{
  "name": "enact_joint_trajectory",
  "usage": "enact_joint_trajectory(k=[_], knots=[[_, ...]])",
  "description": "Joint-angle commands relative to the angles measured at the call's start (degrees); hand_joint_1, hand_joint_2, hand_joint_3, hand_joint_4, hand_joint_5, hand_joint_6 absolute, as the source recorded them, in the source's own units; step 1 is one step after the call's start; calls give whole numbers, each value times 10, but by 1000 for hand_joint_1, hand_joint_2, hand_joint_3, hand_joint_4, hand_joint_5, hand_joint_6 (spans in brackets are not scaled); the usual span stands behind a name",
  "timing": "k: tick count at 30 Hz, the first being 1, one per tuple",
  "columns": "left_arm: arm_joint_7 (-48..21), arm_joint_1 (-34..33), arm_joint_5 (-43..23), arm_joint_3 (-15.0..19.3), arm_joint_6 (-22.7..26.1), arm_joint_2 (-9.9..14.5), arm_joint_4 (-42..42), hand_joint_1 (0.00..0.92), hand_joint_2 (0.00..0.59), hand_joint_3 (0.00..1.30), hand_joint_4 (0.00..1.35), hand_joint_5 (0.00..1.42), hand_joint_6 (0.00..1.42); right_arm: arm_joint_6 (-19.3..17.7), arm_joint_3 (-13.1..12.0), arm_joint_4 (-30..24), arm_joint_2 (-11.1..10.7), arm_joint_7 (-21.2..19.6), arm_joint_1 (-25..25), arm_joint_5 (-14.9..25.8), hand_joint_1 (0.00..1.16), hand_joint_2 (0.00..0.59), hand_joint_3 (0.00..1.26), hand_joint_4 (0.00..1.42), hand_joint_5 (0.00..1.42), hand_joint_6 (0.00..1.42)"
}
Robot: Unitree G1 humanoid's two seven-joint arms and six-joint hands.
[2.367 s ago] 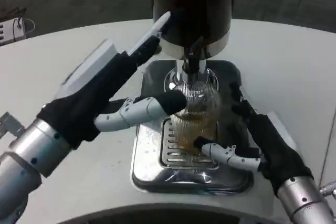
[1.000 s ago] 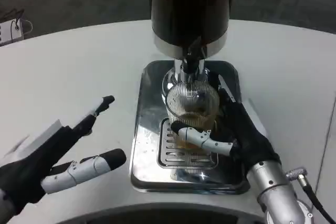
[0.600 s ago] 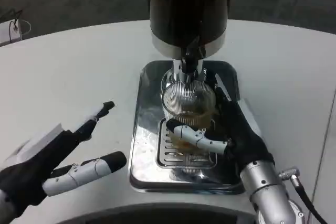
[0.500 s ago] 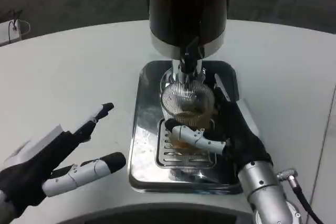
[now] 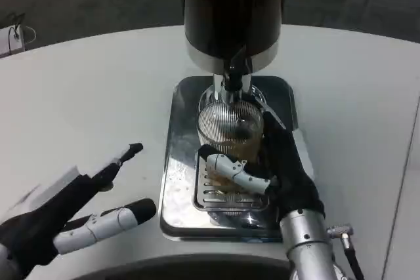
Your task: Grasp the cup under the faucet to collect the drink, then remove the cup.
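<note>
Withdrawn from the dispenser [image 5: 231, 14] it touched seconds ago, the left hand [image 5: 72, 211] now hovers over the white table [image 5: 85, 96], fingers apart and empty. Head view: the right hand [image 5: 262, 168] stays wrapped around the ribbed cup [image 5: 230, 129], which sits under the faucet [image 5: 234, 77] on the drip tray [image 5: 177, 181], partly filled; removal looks next.

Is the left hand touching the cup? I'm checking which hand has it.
No, the left hand hangs open over the table, apart from the cup, which the right hand grips.
</note>
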Motion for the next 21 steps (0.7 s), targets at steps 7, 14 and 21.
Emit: enact_joint_trajectory(k=[7,14,21], knots=[[-10,15,2,-3,6,8,4,0,5,56,0,24,125,-17,10,27,36,-40,1,-1,908,218,295,363,442,423],[-9,17,4,-5,5,7,1,0,9,69,0,34,125,-22,13,21,44,-70,11,-2,939,231,469,579,628,621],[-8,14,4,-8,3,5,2,0,9,71,0,37,125,-21,13,0,44,-94,24,-1,969,224,654,830,895,975]])
